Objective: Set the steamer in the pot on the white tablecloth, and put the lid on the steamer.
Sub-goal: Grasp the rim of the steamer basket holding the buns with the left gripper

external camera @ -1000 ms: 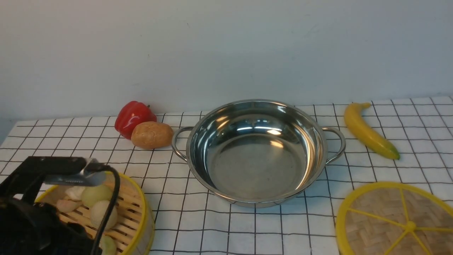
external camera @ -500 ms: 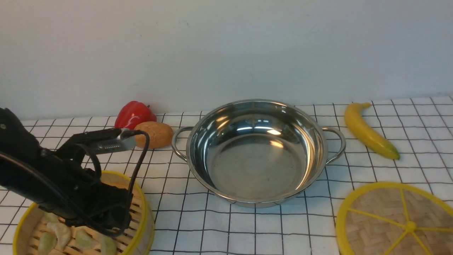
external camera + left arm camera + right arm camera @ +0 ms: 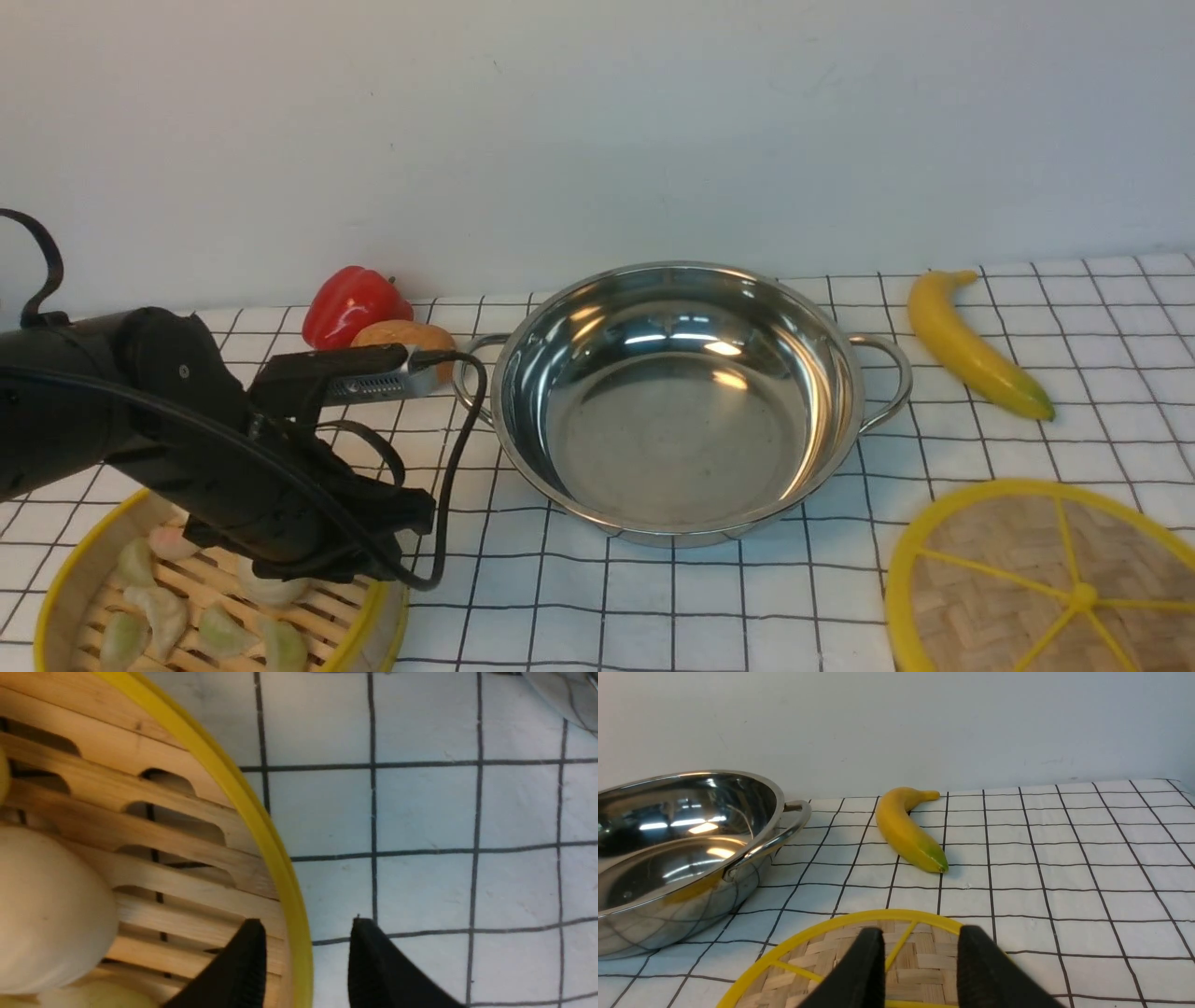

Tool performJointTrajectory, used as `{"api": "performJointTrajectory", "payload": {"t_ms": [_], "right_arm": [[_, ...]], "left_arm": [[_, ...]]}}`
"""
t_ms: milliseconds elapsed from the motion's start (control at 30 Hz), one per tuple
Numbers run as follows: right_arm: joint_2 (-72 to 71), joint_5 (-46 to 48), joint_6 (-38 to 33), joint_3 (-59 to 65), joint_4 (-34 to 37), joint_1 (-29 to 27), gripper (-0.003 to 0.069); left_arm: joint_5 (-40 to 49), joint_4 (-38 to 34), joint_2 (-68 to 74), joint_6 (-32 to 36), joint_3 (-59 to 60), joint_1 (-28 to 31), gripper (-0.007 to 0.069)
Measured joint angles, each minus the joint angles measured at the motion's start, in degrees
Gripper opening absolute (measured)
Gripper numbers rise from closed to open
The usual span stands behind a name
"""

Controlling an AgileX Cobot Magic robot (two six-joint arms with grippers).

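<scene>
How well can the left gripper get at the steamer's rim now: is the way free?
Probably yes: the left gripper is open, its fingers apart over the yellow rim of the steamer, and nothing visible lies between.

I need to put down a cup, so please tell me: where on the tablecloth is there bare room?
Bare cloth lies between the steamer and the lid, in front of the pot, and beyond the lid, right of the banana. It is crowded where the bell pepper and potato sit near the pot's left handle.

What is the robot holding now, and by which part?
Nothing is held: the left hand is open around the steamer's rim; the right hand is open.
</scene>
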Motion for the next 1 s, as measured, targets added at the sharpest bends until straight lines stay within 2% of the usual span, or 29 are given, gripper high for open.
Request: {"api": "performJointTrajectory", "payload": {"t_ms": [133, 567, 1000], "right_arm": [[0.0, 0.0, 0.0, 0.0, 0.0, 0.0, 0.0242], [0.0, 0.0, 0.02, 0.0, 0.0, 0.0, 0.0242], [0.0, 0.0, 0.02, 0.0, 0.0, 0.0, 0.0242]], "left_arm": [[0.33, 1.44, 0.0, -2.46, 0.0, 0.0, 0.0243], [0.72, 1.94, 0.14, -2.51, 0.0, 0.0, 0.0243], [-1.21, 1.27, 6.47, -2.51, 0.0, -0.06, 0.0243]]}}
